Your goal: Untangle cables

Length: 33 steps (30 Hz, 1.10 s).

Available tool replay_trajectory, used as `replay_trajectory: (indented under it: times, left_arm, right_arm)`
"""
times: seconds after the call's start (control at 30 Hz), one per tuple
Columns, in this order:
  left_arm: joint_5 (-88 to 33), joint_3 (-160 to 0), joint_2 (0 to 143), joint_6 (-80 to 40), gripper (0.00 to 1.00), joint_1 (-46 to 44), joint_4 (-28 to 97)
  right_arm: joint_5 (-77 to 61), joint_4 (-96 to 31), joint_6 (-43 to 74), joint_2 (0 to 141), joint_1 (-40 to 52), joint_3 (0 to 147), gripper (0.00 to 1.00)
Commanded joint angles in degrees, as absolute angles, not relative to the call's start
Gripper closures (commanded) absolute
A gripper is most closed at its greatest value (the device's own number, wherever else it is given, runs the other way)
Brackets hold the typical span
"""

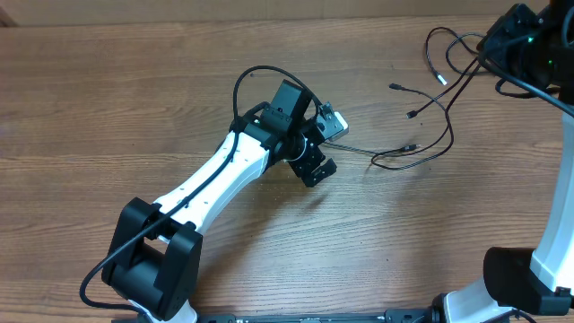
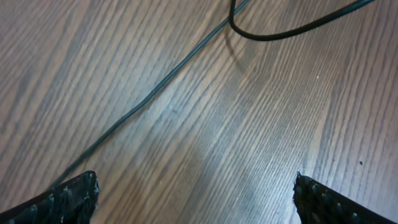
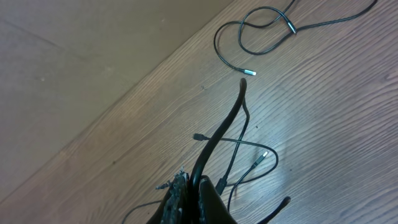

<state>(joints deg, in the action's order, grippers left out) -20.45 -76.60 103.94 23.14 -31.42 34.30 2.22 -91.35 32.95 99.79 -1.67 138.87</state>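
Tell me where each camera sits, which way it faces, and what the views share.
Overhead: fixed above the table, facing straight down; left arm reaches to centre, right arm at the right edge, cables upper right.
Left wrist: on the left arm, facing down close at the wood; open jaws' tips in the bottom corners, cables ahead.
Right wrist: on the right arm, facing down along shut jaws that pinch one of the cables.
Shared: overhead and right wrist both show the spread cables; all show the tabletop.
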Motion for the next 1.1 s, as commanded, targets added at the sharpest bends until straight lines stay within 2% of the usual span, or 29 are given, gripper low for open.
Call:
replay_trajectory:
  times: [0.0, 0.33, 0.7, 1.07]
  left_arm:
    - [-21.9, -76.3, 103.9, 28.2, 0.00, -31.2, 31.7]
    - [-22.0, -76.1, 108.4, 45.3, 0.00, -31.2, 25.9]
    - [-22.5, -76.1, 116.9, 51.2, 0.00, -33.1, 17.9]
    - [-22.5, -76.1, 119.7, 51.5, 0.00, -36.8, 10.5]
  right_arm:
    - [3.4, -91.3, 32.5, 97.8, -1.6, 140.6, 0.96]
    - [3.3, -92.8, 32.5, 97.8, -1.6, 140.6, 0.96]
    - [3.4, -93.1, 32.4, 97.8, -1.6, 140.6, 0.96]
    - [-0.7, -93.4, 32.5, 97.8, -1.6, 140.6, 0.96]
